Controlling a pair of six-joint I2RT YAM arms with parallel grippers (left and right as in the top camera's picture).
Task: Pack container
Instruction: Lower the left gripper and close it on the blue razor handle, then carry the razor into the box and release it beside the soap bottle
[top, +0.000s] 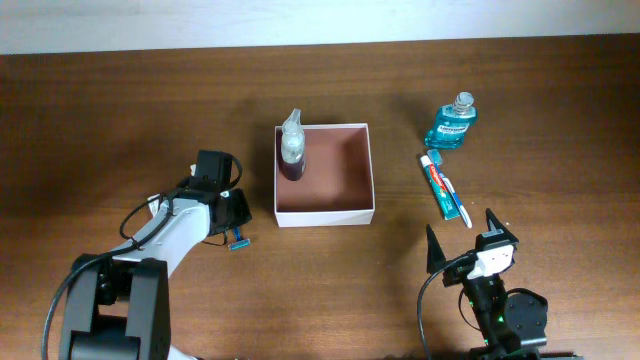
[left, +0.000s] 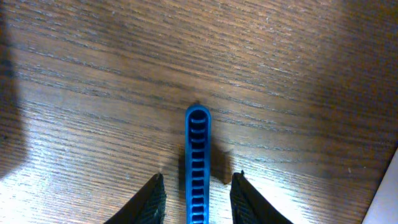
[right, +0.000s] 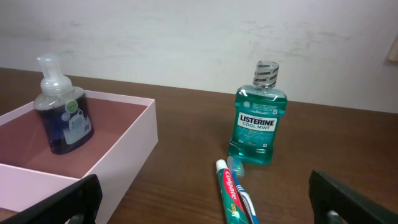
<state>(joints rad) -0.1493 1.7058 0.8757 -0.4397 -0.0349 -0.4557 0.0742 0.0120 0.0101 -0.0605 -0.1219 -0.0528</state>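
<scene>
The left fingers (left: 154, 200) sit low over the desk (top: 120, 100), partly open, with a blue razor (left: 198, 162) handle lying between them. There's a gap on either side, so they've got hold of nothing. The handle runs straight away from the wrist cam. The right fingers (right: 354, 199) are spread wide and empty, near the front of the desk.

Further out, the container (top: 345, 165) sits mid-desk, flat, open side up. It's near the left fingers, off to their right, and ahead and left of the right fingers, well apart from them. It's square, so there's no real long axis, and its walls run in line with the desk edges. A pump bottle (top: 292, 150) with dark liquid stands upright in its far left corner, label too small to read.

Right of the container a toothpaste (top: 440, 185) tube lies flat, cap end pointing away. It's red with white writing that reads "Colgate". Just past it stands the teal mouthwash (right: 256, 124), label reading "LISTERINE COOL MINT".
</scene>
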